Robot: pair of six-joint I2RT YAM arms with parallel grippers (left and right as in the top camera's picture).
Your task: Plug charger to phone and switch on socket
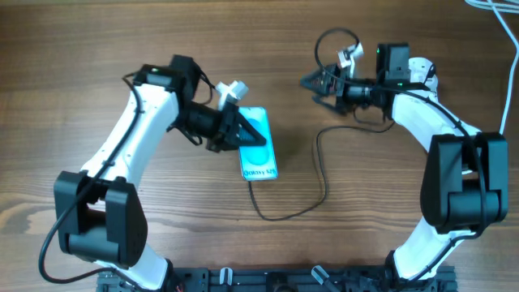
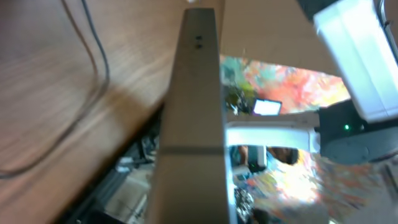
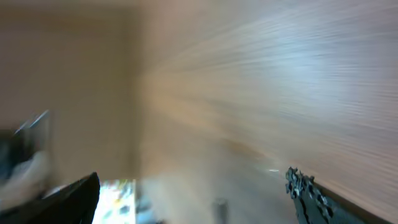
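Note:
The phone (image 1: 261, 152) lies on the wood table with its light blue screen up and dark text at its near end. My left gripper (image 1: 242, 132) sits over its far left part, with dark fingers closed across it. In the left wrist view, a long flat edge that may be the phone runs up the middle. The charger, a thin black cable (image 1: 323, 174), runs from the phone's near end in a loop toward my right arm; it also shows in the left wrist view (image 2: 93, 43). My right gripper (image 1: 315, 88) is open and empty, and in its blurred wrist view (image 3: 193, 199) it hangs above bare wood. The socket is partly in view beneath my right arm.
A thick white cable (image 1: 496, 18) crosses the far right corner. My right arm (image 2: 354, 56) shows white in the left wrist view. The table's front rail (image 1: 268, 280) runs along the near edge.

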